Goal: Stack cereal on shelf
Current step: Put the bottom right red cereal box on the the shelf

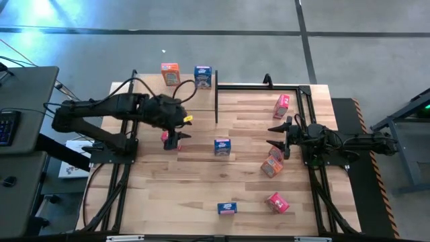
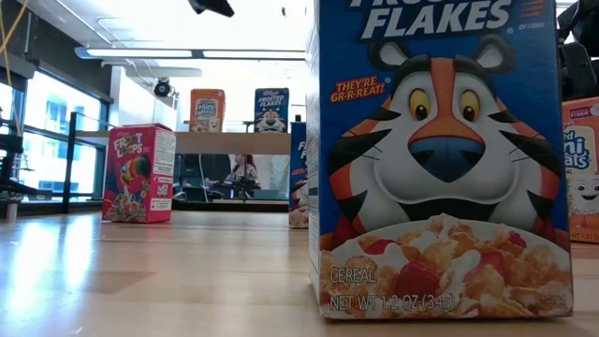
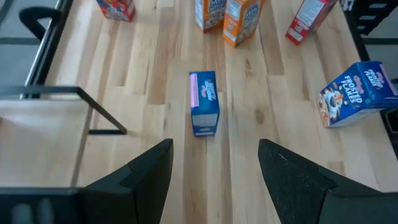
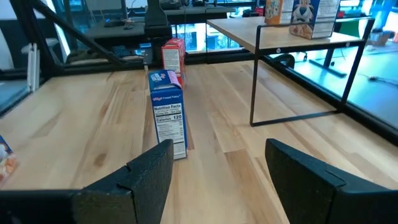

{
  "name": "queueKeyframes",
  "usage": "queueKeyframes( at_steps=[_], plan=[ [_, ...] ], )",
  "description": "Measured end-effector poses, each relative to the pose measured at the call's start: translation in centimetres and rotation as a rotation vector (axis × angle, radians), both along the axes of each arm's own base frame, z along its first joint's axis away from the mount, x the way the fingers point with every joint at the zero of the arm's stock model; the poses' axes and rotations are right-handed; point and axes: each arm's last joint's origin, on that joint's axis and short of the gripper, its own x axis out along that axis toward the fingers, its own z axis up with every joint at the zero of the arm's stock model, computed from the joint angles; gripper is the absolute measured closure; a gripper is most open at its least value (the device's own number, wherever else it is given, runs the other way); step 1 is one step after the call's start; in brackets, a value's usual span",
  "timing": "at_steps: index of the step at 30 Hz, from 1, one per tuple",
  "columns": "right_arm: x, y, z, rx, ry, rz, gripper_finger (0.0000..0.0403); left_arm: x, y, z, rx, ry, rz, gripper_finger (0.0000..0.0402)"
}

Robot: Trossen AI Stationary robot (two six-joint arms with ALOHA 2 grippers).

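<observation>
The dark left gripper (image 1: 176, 136) points toward three o'clock with parted, empty fingers, facing the dark right gripper (image 1: 276, 136), likewise parted, pointing toward nine o'clock.

A big wooden table (image 1: 175, 195) stands on a gray floor (image 1: 235, 17). Left of the table is a dark desk (image 1: 27, 94) with a keyboard (image 1: 5, 128) on it. White paper (image 1: 70, 168) lies just beside the table's left edge.
</observation>
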Motion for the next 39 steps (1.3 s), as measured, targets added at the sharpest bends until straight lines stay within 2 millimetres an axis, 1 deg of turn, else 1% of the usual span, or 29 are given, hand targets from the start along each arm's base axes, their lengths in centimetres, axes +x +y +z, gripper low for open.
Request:
queueKeyframes(
  at_steps=[5, 10, 13, 22, 26, 39],
  plan=[
    [0.0, 0.0, 0.0, 0.018, -0.003, -0.003, 0.0155, -1.0, -0.8, -1.4, -0.004, 0.000, 0.050, 0.0174],
    [0.0, 0.0, 0.0, 0.019, -0.004, 0.006, 0.0153, -1.7, -1.6, -2.1, -0.030, -0.003, 0.076, 0.0174],
    [0.0, 0.1, 0.0, 0.021, -0.004, 0.016, 0.0139, -2.0, -2.1, -2.2, -0.035, -0.015, 0.099, 0.0174],
    [0.0, 0.0, 0.0, 0.012, -0.003, 0.017, 0.0071, -2.3, -4.0, -2.2, -0.025, -0.035, 0.141, 0.0174],
    [0.0, 0.0, 0.0, 0.012, -0.003, 0.017, 0.0051, -2.5, -4.8, -2.1, -0.025, -0.049, 0.169, 0.0174],
    [0.0, 0.0, -0.2, 0.022, 0.019, 0.011, 0.0045, -3.4, -7.7, -2.1, -0.103, -0.088, 0.219, 0.0174]
  ],
)
